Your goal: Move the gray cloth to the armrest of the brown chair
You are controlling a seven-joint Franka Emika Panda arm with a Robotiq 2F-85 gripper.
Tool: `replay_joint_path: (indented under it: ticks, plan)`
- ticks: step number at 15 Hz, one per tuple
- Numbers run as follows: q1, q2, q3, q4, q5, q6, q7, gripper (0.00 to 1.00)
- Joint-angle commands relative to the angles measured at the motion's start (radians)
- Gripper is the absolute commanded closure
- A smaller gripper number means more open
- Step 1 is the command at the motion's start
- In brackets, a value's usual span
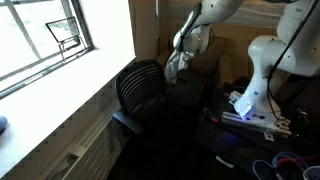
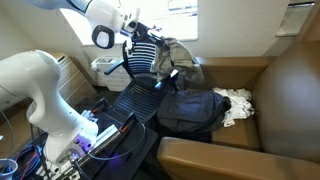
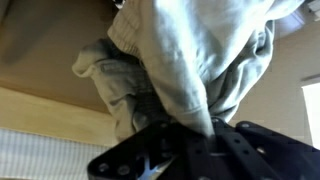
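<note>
Judging by how things lie now, we place the task at its middle. The gray cloth [image 2: 180,56] [image 2: 160,52] is off every surface and hangs in a bunched fold from the pincer, whose jaws are closed tight on its upper part. It hangs above the black mesh chair [image 2: 135,100] and near the dark bag [image 2: 190,112], so we count the pick-up as done. What is left, as we read it, is the carry across to the brown chair [image 2: 290,90], the lowering onto the armrest [image 2: 215,155], and the release. No part of the cloth touches the brown upholstery yet.

The views do not tell us the same things. In an exterior view we get the brown chair nearly whole, with its near armrest bare in the foreground, the bag on the seat, and a white cloth [image 2: 237,105] crumpled just beside the bag. In an exterior view that takes in the window [image 1: 45,35], the brown chair is all but lost in shadow. There we mostly learn that the cloth hangs free in the air, apart from the mesh chair's back.

Only the wrist view shows the grip up close, with fabric pinched in the dark pincer and loose folds spilling past it. The tan surface behind could be upholstery or wall, and we cannot tell which.
</note>
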Motion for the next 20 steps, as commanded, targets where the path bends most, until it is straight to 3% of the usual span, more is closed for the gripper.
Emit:
replay_joint_path:
  ticks: [1,2,4,5,6,7,10,13,14,15,17,18,19,20]
  plan:
    - [-0.229,-0.137,0.112,-0.035,-0.098,-0.015,0.087,0.99]
    - [-0.105,-0.051,0.045,-0.036,-0.043,-0.005,0.056,0.95]
    - [-0.201,-0.092,0.090,-0.041,-0.085,-0.012,0.083,0.95]
    - [-0.214,-0.105,0.094,-0.040,-0.088,-0.012,0.083,0.95]
    - [-0.209,-0.145,0.077,-0.042,-0.094,0.020,0.077,0.99]
    - [-0.256,-0.232,0.022,-0.029,-0.126,-0.002,0.055,0.99]
    - [-0.381,-0.164,-0.029,-0.036,-0.123,-0.122,0.092,0.99]
    - [-0.590,-0.093,-0.031,-0.005,-0.154,-0.298,0.102,0.99]
    - [-0.679,-0.063,-0.018,0.004,-0.288,-0.377,0.200,0.99]
    - [-0.557,-0.124,-0.046,-0.030,-0.187,-0.274,0.116,0.95]
    - [-0.663,-0.102,-0.041,-0.018,-0.274,-0.348,0.161,0.95]
    - [-0.679,-0.099,-0.040,-0.015,-0.279,-0.357,0.162,0.99]
    - [-0.683,-0.104,-0.043,-0.007,-0.219,-0.285,0.220,0.99]
    - [-0.710,-0.105,-0.063,0.025,-0.218,-0.319,0.232,0.99]
